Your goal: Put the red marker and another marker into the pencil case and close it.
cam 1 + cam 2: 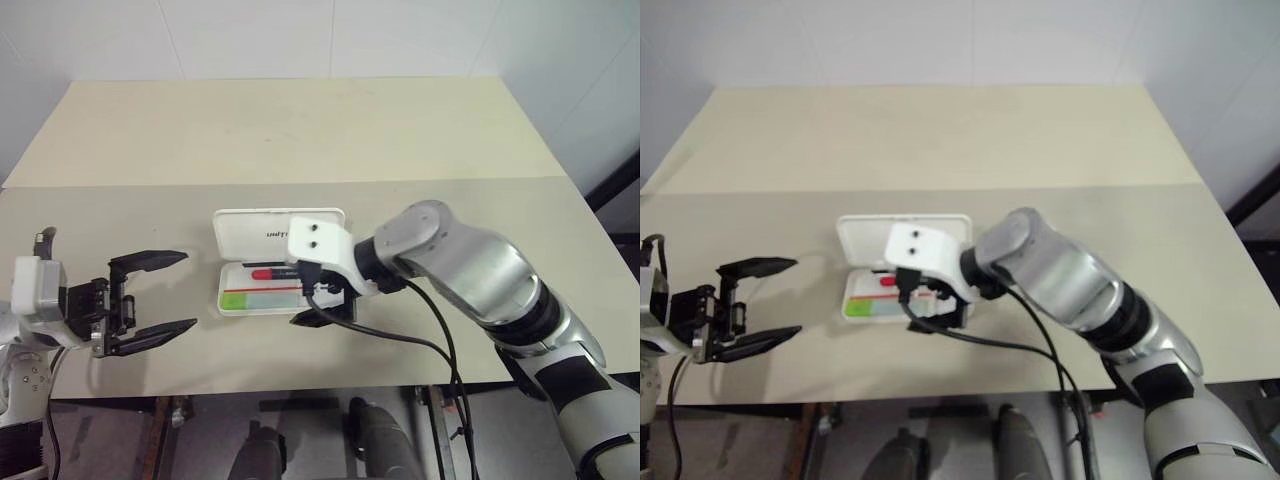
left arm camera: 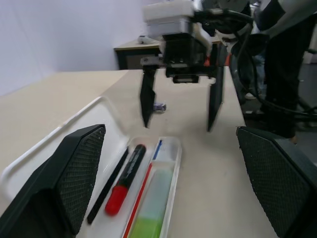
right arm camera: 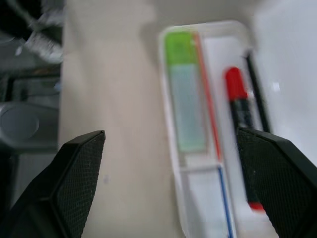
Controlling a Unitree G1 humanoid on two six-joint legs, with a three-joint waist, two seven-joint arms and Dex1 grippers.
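Pencil case (image 1: 250, 232): white, hard, rectangular, hinged; lies open on the pale beige tabletop (image 1: 300, 140) near its front edge, lid tipped back with small dark lettering showing, tray toward the robot.

Red marker (image 2: 125, 178): slim, short, black barrel with bright red cap; lies inside the tray along the lid-side half, beside a thin black rod.

Another marker (image 3: 185, 101): flat, chunky, pale mint-green translucent body with lime-green cap; lies inside the tray along the front-side half, parallel to the red marker, a red stripe between them. A blue stripe runs at the tray's other end.

Left end effector (image 1: 150, 297): two black fingers spread wide, empty, to the left of the case and apart from it, pointing toward it.

Right end effector (image 2: 179, 101): fingers parted, released, holding nothing, poised above the right end of the tray.
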